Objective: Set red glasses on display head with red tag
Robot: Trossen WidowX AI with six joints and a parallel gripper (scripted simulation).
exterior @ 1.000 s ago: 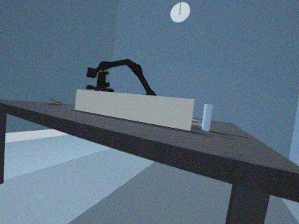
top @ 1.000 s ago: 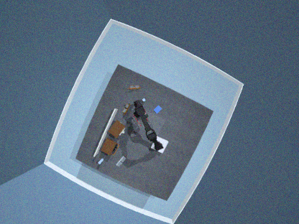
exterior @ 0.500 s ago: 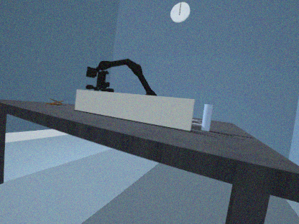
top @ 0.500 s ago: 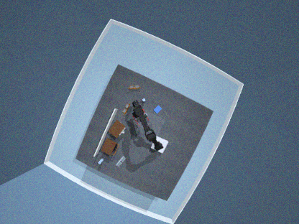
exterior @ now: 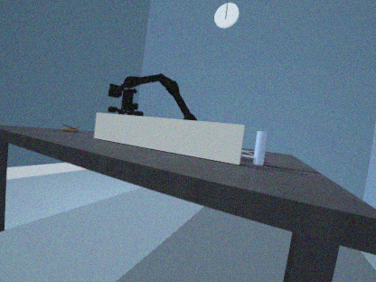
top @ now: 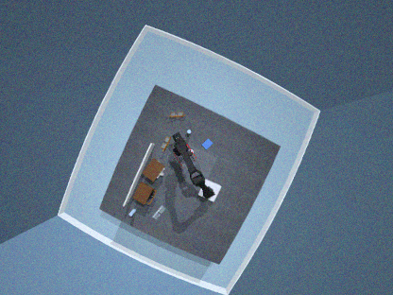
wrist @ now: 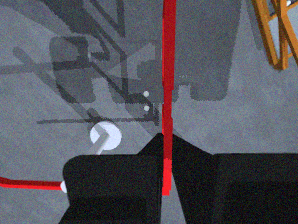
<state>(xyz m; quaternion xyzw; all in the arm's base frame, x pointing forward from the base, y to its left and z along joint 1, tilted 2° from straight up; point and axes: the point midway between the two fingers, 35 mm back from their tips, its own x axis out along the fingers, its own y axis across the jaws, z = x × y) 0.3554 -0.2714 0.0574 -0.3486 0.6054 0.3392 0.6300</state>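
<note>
The red glasses (wrist: 168,75) are held in my gripper (wrist: 164,137) (exterior: 126,111), which is shut on one thin red bar of them. That bar runs up the wrist view, and another red part reaches out at the lower left. In the top view, bits of red show beside the arm's end. Two brown block-like shapes (top: 153,170) (top: 144,194), apparently the display heads, stand by the long pale panel, away from the gripper. No red tag can be made out on either. The panel hides them in the exterior view.
The long pale panel (top: 138,175) (exterior: 167,137) stands beside the brown shapes. Orange glasses (top: 177,114) (wrist: 281,40) and a second orange pair (top: 165,143) lie near the arm. A white disc (wrist: 112,137) is below the gripper. A blue square (top: 207,144) and a pale cylinder (exterior: 259,148) are farther off.
</note>
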